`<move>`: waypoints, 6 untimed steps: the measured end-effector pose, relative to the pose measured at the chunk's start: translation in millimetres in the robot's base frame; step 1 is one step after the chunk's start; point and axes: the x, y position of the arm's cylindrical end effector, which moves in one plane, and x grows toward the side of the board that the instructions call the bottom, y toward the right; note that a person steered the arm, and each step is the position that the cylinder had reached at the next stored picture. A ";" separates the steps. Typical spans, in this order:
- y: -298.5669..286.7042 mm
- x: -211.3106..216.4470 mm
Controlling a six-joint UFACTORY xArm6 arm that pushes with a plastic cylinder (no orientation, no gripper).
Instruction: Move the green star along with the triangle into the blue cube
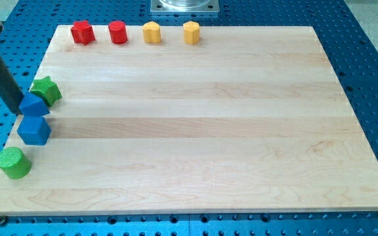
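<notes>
Dark rod leans in from the view's top left, my tip point(18, 113) touching the blue triangle point(34, 105) beside the green star point(46, 90); no fingers here.

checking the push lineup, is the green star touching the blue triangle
Touching. The camera view shows the green star pressed against the upper right edge of the blue triangle, with no board visible between them.

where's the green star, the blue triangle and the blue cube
green star point(47, 90): camera view, on its top face
blue triangle point(34, 105): camera view, on its top face
blue cube point(34, 130): camera view, on its top face, just below the triangle
</notes>
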 end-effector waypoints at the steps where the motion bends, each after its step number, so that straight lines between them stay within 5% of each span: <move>1: 11.7 0.0; 6: 6.1 -35.6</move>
